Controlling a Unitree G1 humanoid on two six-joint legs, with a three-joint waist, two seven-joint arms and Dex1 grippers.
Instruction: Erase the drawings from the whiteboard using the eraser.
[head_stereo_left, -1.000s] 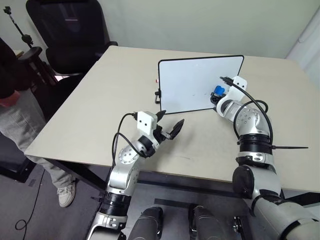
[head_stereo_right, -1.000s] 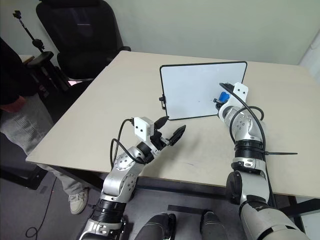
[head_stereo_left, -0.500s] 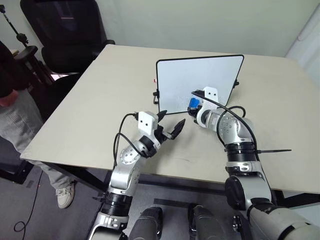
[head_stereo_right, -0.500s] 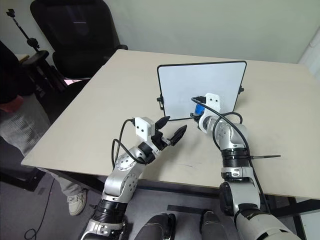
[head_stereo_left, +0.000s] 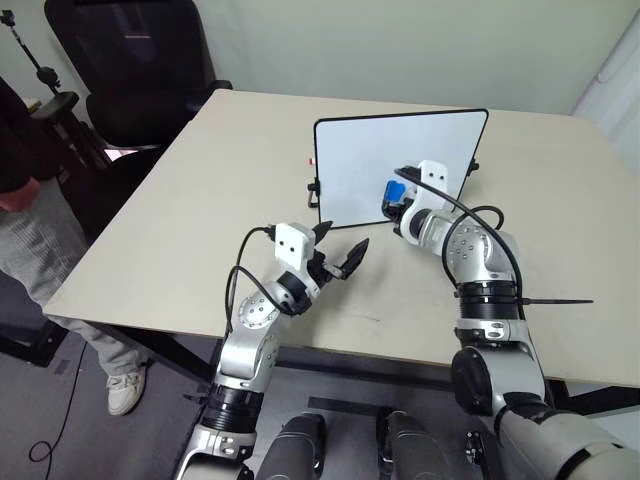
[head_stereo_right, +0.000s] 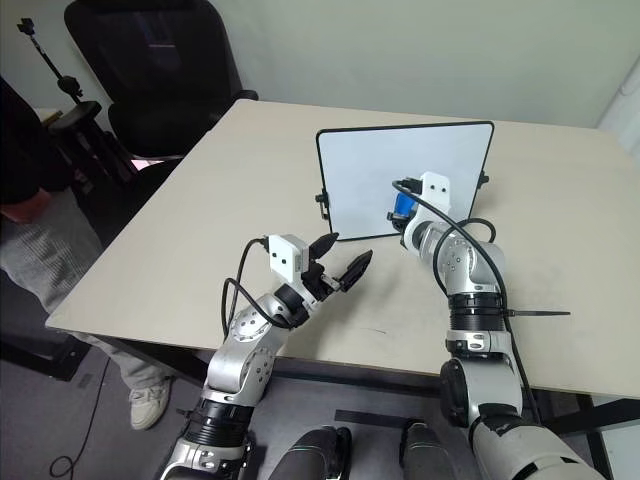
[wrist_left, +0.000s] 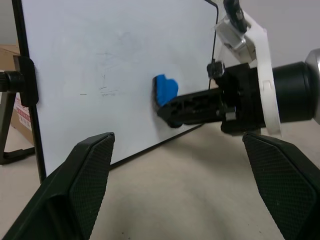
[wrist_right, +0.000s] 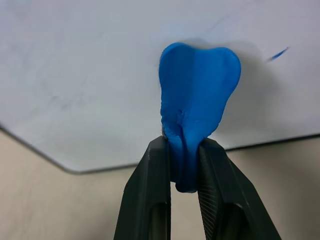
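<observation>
- The whiteboard stands tilted back on its stand, near the middle of the pale counter, its white face turned toward the robot.
- The right end effector has its two black fingers pressed in on the eraser, pinching the narrow end of the blue block so the wide end bulges out beyond the tips.
- That wide end lies against the lower part of the board's face, just above the bottom edge of the frame.
- Of the drawings, a short blue stroke shows just beside the eraser; faint grey lines elsewhere on the board may be smudged marker, though they are too pale to tell.
- The left end effector hovers above the counter in front of the board's lower left corner, fingers spread wide with nothing between them, well apart from the eraser.
- A black office chair stands beyond the counter's far left corner, and a person stands at the left side.
</observation>
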